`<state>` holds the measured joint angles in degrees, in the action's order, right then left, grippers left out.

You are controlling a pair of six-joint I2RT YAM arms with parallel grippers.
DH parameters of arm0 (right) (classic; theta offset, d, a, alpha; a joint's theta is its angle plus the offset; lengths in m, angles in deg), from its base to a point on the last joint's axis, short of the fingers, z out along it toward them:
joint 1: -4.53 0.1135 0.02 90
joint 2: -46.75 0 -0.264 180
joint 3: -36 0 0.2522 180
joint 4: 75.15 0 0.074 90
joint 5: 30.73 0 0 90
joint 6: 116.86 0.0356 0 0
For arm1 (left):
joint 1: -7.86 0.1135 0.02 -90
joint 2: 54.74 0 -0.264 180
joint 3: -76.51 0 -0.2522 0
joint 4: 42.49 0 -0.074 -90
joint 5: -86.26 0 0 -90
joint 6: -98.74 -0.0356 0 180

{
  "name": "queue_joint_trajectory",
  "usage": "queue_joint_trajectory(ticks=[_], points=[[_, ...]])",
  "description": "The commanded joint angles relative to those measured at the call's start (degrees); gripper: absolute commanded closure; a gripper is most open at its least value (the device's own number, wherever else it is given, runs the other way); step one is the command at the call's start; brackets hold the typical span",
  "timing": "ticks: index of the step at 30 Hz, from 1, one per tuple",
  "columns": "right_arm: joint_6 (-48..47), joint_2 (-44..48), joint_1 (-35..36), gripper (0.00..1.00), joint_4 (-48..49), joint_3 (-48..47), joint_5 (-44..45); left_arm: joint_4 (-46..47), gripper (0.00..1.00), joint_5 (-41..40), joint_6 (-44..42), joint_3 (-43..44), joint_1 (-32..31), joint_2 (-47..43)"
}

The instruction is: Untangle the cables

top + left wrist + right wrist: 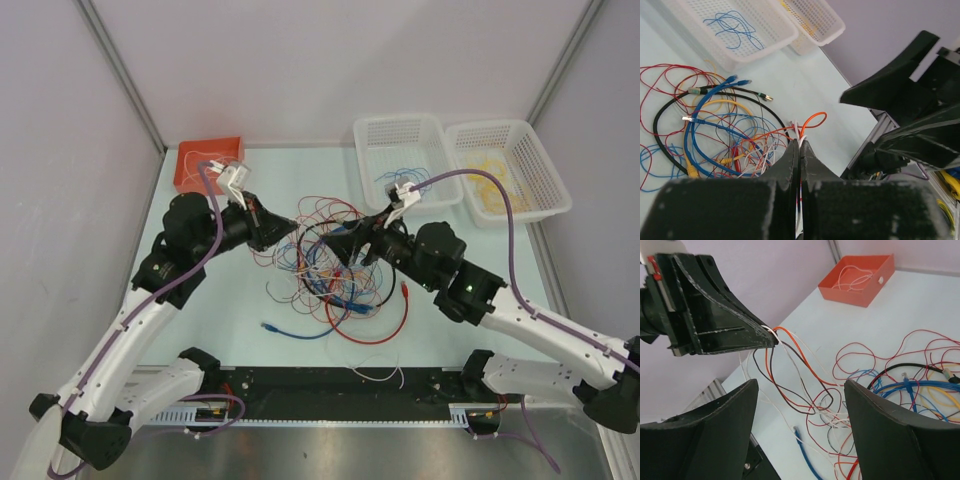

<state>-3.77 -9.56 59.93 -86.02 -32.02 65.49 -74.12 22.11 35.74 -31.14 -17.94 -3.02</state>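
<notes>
Pale table (450, 320), grey walls. Behind the tangled cables (330, 275) sit two white baskets (372, 135) and one orange tray (190, 180). The left gripper (799, 145) is pinched tight on a few cables, and the right gripper (335, 245) gapes wide, empty.

overhead view, two close wrist views, shared cables (327, 277)

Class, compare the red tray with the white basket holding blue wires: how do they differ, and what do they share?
The red tray has solid walls; the white basket has perforated ones. The tray holds thin white wires; the basket holds blue wires. The tray sits far left on the table, the basket just right of centre. Both are open-topped rectangular containers.
</notes>
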Motion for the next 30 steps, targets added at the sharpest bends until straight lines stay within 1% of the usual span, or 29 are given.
queue_joint_trajectory(ticks=[1, 3, 4, 6, 7, 9, 10, 11, 12, 14, 15, 17, 18, 19, 20, 21, 23, 24, 26, 27, 28, 29, 30], points=[[-1.2, -3.6, 0.2, 0.26, 4.2, -2.7, -3.3, 3.8, 1.00, 4.4, 1.0, -0.8, -0.1, -0.5], [-1.2, -4.9, 0.2, 0.28, 4.7, -3.0, -3.2, 4.0, 1.00, 5.1, 0.9, -0.9, -0.4, -0.7], [-1.3, -5.4, 0.2, 0.32, 5.4, -3.0, -3.6, 4.1, 1.00, 5.2, 0.9, -0.9, -0.6, -0.8], [-1.1, -6.5, 0.1, 0.37, 6.0, -3.3, -3.7, 4.3, 1.00, 5.6, 0.9, -1.1, -1.0, -0.8], [-1.0, -7.0, -0.1, 0.42, 6.3, -3.6, -4.1, 4.2, 1.00, 5.8, 0.8, -1.2, -1.1, -0.8], [-0.9, -8.1, -0.1, 0.46, 6.6, -4.1, -4.4, 4.2, 1.00, 6.1, 0.6, -1.3, -1.6, -0.7], [-0.9, -8.4, -0.1, 0.51, 6.9, -4.2, -4.2, 4.2, 1.00, 6.1, 0.4, -1.3, -1.7, -0.7], [-0.9, -8.6, -0.1, 0.53, 7.1, -4.3, -4.2, 4.1, 1.00, 6.0, 0.3, -1.3, -2.1, -0.7], [-0.9, -9.1, 0.0, 0.59, 7.5, -4.4, -4.2, 4.1, 1.00, 6.0, 0.2, -1.3, -2.2, -0.6], [-0.8, -9.5, -0.2, 0.65, 7.5, -4.5, -3.9, 3.9, 1.00, 6.0, -0.1, -1.3, -2.6, -0.7], [-0.9, -9.4, -0.2, 0.74, 7.3, -4.5, -3.7, 3.7, 1.00, 5.7, -0.2, -1.3, -2.7, -0.7], [-0.9, -9.2, -0.3, 0.83, 7.0, -4.5, -2.8, 2.9, 1.00, 5.4, -0.7, -1.3, -2.8, -0.8], [-0.9, -8.8, -0.3, 0.93, 6.5, -4.5, -1.7, 2.8, 1.00, 5.0, -0.9, -1.4, -2.7, -0.9], [-0.9, -7.7, -0.3, 0.98, 6.2, -4.5, -1.0, 2.1, 1.00, 4.3, -1.3, -1.5, -2.8, -1.1], [-1.0, -7.1, -0.3, 1.00, 5.8, -4.5, -0.4, 1.8, 1.00, 3.6, -1.6, -1.5, -2.8, -1.2], [-1.3, -6.4, -0.3, 1.00, 5.2, -4.5, 0.6, 1.4, 1.00, 2.8, -2.1, -1.7, -2.7, -1.4], [-1.8, -4.0, -0.4, 1.00, 4.5, -4.5, 1.6, 0.1, 0.91, -1.2, -2.7, -1.9, -2.7, -1.6], [-2.3, -3.0, -0.3, 1.00, 3.8, -4.5, 2.9, -0.6, 0.71, -3.0, -2.9, -1.8, -2.8, -1.5], [-2.9, -0.7, -0.6, 1.00, 2.5, -5.1, 4.2, -2.6, 0.55, -8.4, -3.2, -1.5, -2.7, -1.4], [-3.1, -0.2, -1.1, 1.00, 0.5, -5.5, 5.1, -3.2, 0.39, -10.3, -3.1, -1.2, -2.7, -1.3], [-3.2, 0.1, -1.3, 1.00, -0.5, -5.9, 5.4, -4.4, 0.31, -12.1, -2.9, -1.0, -2.7, -0.9], [-3.3, 1.1, -1.7, 1.00, -2.1, -6.4, 5.5, -5.1, 0.25, -15.8, -2.7, -0.7, -2.7, -0.7], [-3.3, 1.5, -2.0, 1.00, -2.5, -6.5, 5.9, -5.3, 0.13, -16.8, -2.1, -0.6, -2.7, -0.5]])
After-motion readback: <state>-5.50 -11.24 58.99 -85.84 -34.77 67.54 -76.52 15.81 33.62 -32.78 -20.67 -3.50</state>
